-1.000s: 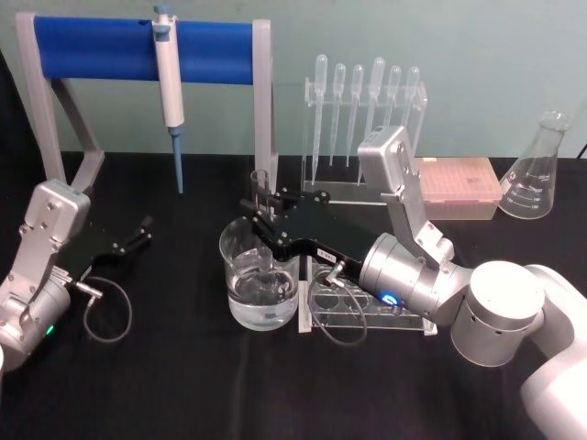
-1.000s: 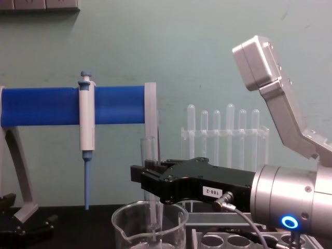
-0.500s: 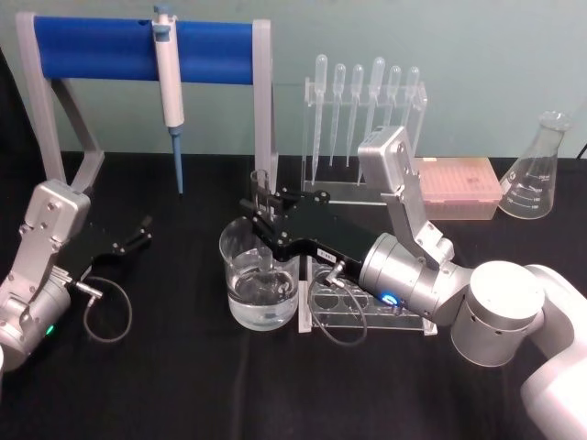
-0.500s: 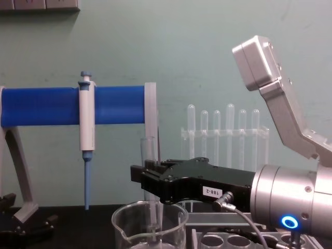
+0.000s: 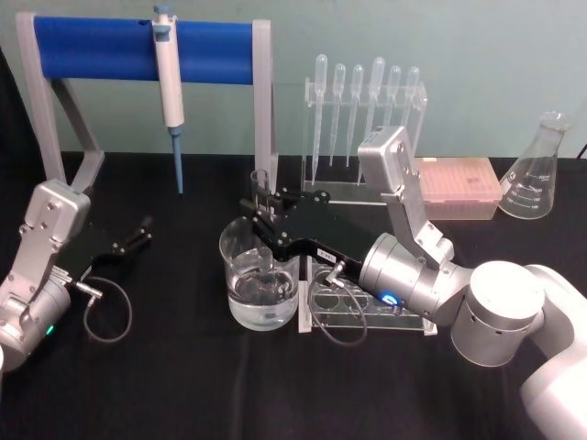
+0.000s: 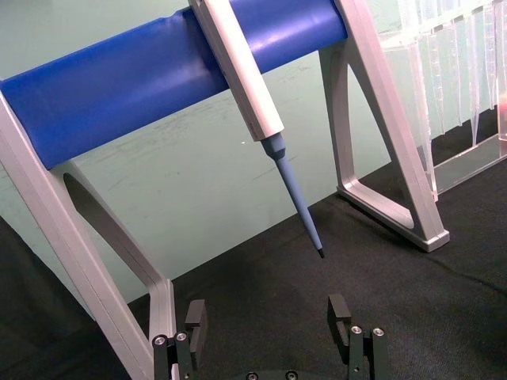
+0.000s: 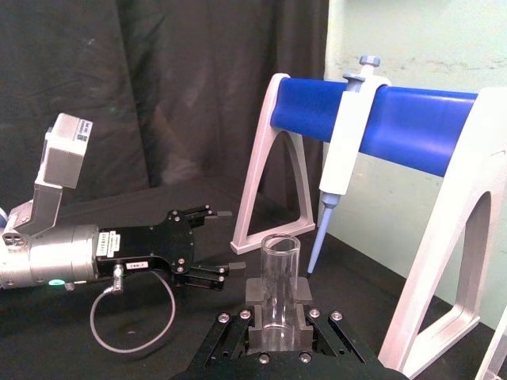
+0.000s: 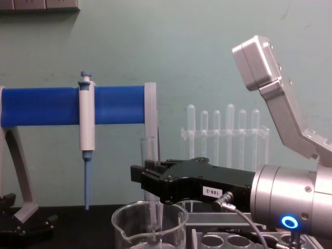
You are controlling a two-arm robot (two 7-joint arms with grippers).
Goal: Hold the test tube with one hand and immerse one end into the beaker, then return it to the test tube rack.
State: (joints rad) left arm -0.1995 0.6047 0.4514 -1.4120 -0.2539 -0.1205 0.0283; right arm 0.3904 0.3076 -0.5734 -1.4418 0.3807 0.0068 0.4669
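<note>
The right pincer (image 5: 261,213) is clamped on the test tube (image 5: 260,186), which stands upright with its lower end down inside the beaker (image 5: 235,268). The beaker holds clear liquid and sits midway between the table's (image 5: 183,385) left and right edges, just beside the test tube rack (image 5: 316,302). The left pincer (image 5: 142,229) rests near the left edge, fingers apart.

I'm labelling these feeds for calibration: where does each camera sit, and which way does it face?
Head: high, looking down; both arms, right gripper holding the tube in the beaker.
Chest: low, facing forward; right gripper enters from the right.
Left wrist: on left arm, faces the stand; left gripper open.
Right wrist: behind the gripped tube, faces the left gripper.
All four show the stand.
</note>
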